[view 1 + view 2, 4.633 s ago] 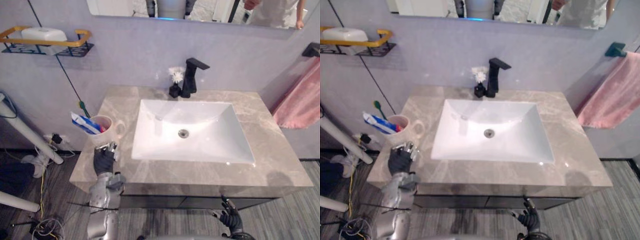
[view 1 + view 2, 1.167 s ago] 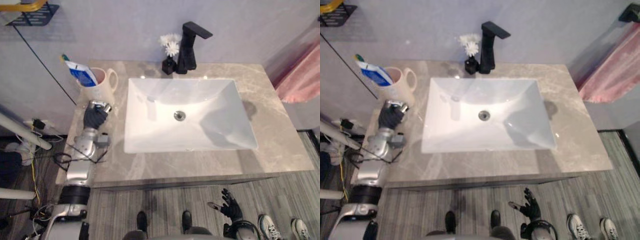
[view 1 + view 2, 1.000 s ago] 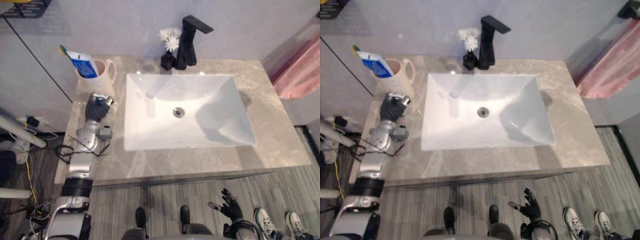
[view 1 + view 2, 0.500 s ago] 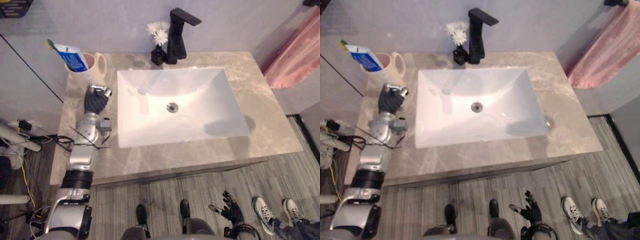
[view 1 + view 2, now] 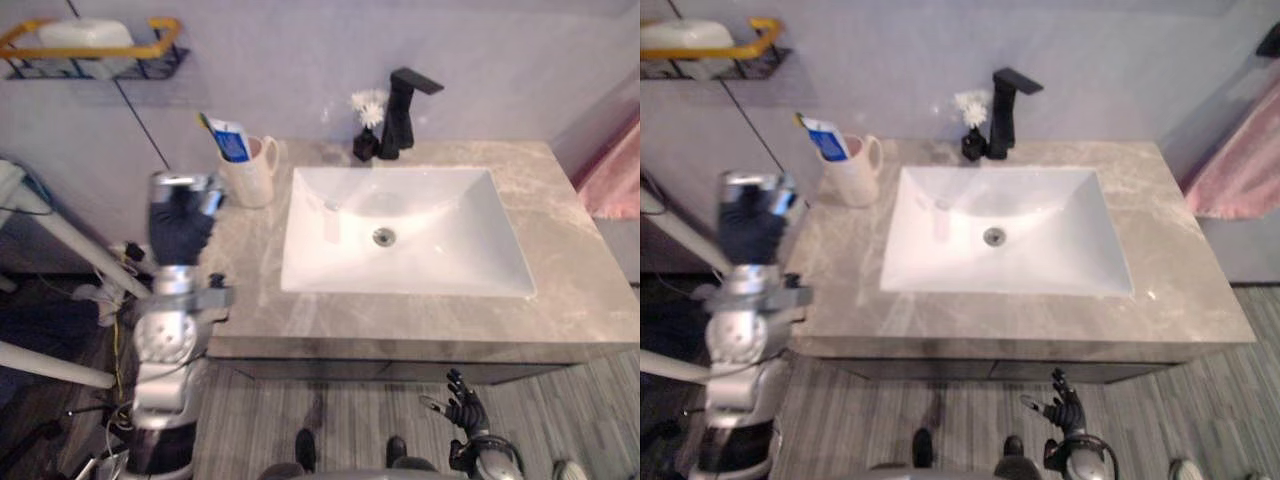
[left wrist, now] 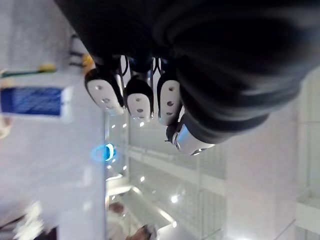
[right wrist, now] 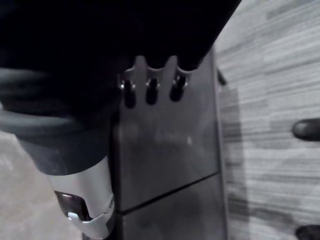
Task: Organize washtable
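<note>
Soft, even light; sheen on countertop [image 5: 560, 300]

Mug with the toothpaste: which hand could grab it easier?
Left. The left hand is raised near the mug at the left end of the countertop; the right hand hangs low below the front edge, far across from it.

The left hand [image 5: 180, 222] has a dark ribbed cover on a silver-grey arm. Its fingertips [image 6: 139, 102] are pale, dotted, black-rimmed.
</note>
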You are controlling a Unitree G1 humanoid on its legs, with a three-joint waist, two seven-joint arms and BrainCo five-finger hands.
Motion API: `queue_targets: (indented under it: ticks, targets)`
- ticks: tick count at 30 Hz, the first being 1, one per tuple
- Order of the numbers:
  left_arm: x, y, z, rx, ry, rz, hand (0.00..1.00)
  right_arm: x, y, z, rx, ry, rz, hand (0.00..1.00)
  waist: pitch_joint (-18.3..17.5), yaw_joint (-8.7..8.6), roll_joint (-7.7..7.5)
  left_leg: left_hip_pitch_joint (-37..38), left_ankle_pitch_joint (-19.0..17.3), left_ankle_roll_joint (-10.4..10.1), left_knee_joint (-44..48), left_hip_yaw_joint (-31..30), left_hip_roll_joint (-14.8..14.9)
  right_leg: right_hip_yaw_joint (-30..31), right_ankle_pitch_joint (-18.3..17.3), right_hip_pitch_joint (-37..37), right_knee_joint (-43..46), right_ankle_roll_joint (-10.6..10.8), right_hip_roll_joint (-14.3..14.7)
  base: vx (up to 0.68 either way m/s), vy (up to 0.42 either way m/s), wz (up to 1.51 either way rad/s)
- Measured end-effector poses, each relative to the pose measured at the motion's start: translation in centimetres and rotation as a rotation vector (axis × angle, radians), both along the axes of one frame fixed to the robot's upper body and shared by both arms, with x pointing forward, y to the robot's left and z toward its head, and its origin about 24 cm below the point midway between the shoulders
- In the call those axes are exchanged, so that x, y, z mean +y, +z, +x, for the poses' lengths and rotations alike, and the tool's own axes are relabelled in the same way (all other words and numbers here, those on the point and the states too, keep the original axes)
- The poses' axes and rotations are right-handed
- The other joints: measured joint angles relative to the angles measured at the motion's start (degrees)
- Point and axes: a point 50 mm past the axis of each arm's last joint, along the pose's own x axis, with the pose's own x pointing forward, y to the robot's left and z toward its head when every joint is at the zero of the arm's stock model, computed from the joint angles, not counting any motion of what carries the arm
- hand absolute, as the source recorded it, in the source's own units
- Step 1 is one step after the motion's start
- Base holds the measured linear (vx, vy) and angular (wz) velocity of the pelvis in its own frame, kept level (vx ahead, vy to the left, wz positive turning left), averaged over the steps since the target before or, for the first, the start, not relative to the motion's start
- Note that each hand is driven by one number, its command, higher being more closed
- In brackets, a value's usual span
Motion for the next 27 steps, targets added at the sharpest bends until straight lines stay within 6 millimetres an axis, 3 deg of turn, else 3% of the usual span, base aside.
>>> queue_targets:
  ticks: [1, 6, 9, 13, 14, 16, 21, 27]
  targets:
    - [1.1, 0.0, -1.1, -0.014, 0.054, -0.006, 0.0, -0.1, -0.1, -0.2, 0.011, -0.001, 0.0, 0.0, -0.7, 0.37, 0.18, 0.0, 0.0, 0.0, 0.0, -0.6, 0.0, -0.4, -0.5, 0.2, 0.2, -0.1, 0.0, 0.0, -0.051, 0.24]
    - [5.0, -2.6, -4.4, 0.093, 0.259, -0.086, 0.0, -0.3, -0.5, -1.1, 0.052, -0.031, 0.017, 0.0, -1.7, 1.87, -0.1, 0.9, 0.3, -0.4, 0.0, -2.5, 0.1, -3.8, -3.2, 2.3, 0.8, 0.4, -0.6, -0.02, -0.056, 0.27]
    - [6.3, -6.0, -5.2, 0.245, 0.323, -0.175, 0.0, -0.6, -0.8, -1.7, 0.082, -0.062, 0.021, 0.0, -2.3, 1.86, 0.06, 1.1, 0.4, -0.6, 0.0, -2.7, 0.5, -6.6, -4.0, 3.8, 1.1, 0.6, -0.7, -0.04, -0.051, 0.44]
    - [7.3, -12.4, -6.2, 0.529, 0.394, -0.315, 0.0, -0.4, -1.0, -2.5, 0.118, -0.052, 0.037, 0.0, -3.1, 2.47, -0.02, 2.2, 1.2, -0.9, 0.3, -2.1, 1.0, -8.1, -5.5, 4.9, 2.8, 0.6, -0.8, -0.02, -0.02, 0.19]
    - [7.0, -15.4, -6.4, 0.653, 0.397, -0.374, 0.0, -0.1, -1.0, -2.6, 0.112, -0.07, 0.082, 0.0, -3.2, 2.67, -0.01, 2.4, 1.2, -0.9, 0.4, -1.9, 1.1, -8.0, -5.9, 5.0, 3.2, 0.5, -0.8, -0.05, -0.012, 0.01]
    - [6.2, -18.1, -6.5, 0.772, 0.381, -0.418, 0.0, 0.5, -1.1, -2.5, 0.103, -0.094, 0.124, 0.0, -3.2, 2.68, 0.0, 1.9, 1.2, -0.9, 1.2, -2.0, 1.2, -8.2, -6.2, 4.8, 3.6, 0.4, -0.8, -0.05, -0.01, 0.03]
    - [1.5, -26.3, -8.2, 1.155, 0.266, -0.534, 0.0, 2.0, -0.6, -2.7, 0.09, -0.064, 0.141, 0.0, -3.4, 2.64, 0.33, 1.0, 1.1, -1.1, 3.0, -2.5, 1.4, -8.9, -6.2, 4.9, 4.0, 0.7, -0.8, -0.01, -0.01, 0.06]
    - [-2.3, -31.4, -11.0, 1.481, 0.174, -0.514, 0.0, 3.6, -0.3, -2.5, 0.044, -0.003, 0.162, 0.0, -3.5, 1.58, 0.37, 2.0, 1.4, -1.5, 2.9, -2.7, 1.4, -8.7, -7.5, 4.7, 6.2, 1.0, -0.8, -0.01, -0.013, 0.02]
